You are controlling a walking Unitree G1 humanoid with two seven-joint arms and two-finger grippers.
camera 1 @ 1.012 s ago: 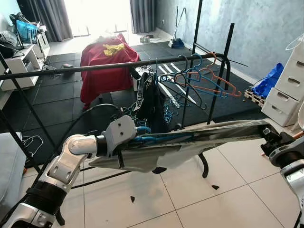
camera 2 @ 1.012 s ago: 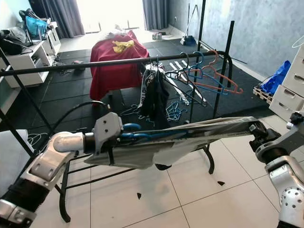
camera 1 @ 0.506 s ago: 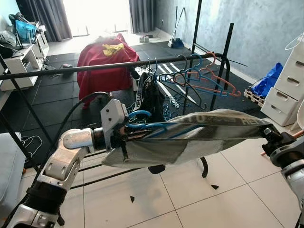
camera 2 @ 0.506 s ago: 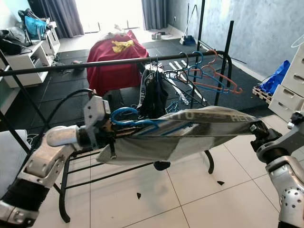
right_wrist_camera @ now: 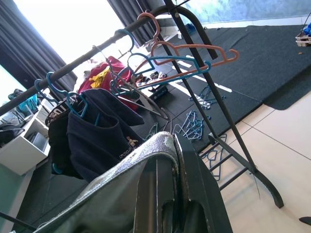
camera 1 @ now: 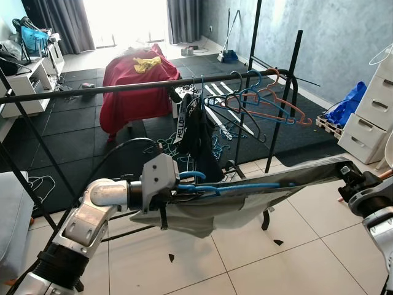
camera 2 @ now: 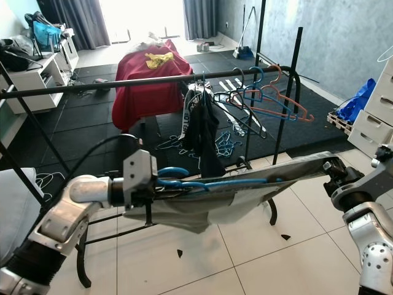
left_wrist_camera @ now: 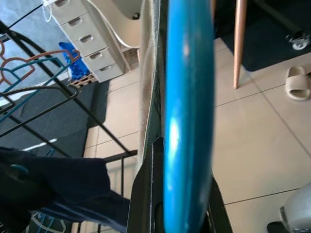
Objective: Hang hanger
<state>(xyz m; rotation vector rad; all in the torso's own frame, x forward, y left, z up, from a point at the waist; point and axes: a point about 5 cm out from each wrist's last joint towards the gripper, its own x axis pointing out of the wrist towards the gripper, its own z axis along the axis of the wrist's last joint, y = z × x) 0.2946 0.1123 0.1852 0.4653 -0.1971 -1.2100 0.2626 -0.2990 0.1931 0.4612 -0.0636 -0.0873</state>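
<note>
A blue hanger (camera 1: 227, 186) carries a grey garment (camera 1: 245, 200), sagging below the black clothes rail (camera 1: 123, 87). My left gripper (camera 1: 167, 192) is shut on the hanger's hook end; the blue bar (left_wrist_camera: 187, 116) runs between its fingers in the left wrist view. My right gripper (camera 1: 347, 175) is shut on the garment's far end (right_wrist_camera: 146, 160). A dark garment (camera 1: 195, 129) hangs on the rail, with blue and orange empty hangers (camera 1: 264, 101) to its right.
The rack's black legs (camera 1: 265, 215) stand just behind the garment. White drawers (camera 1: 374, 110) sit at the right, a red-covered table (camera 1: 138, 83) behind the rail, a white shelf unit (camera 1: 24, 77) at far left. Loose hangers (camera 1: 215, 147) lie on the dark mat.
The garment was lifted and spread half a second ago; now it hangs looser, with its cloth sagging under the hanger. My left gripper shifted and turned.
</note>
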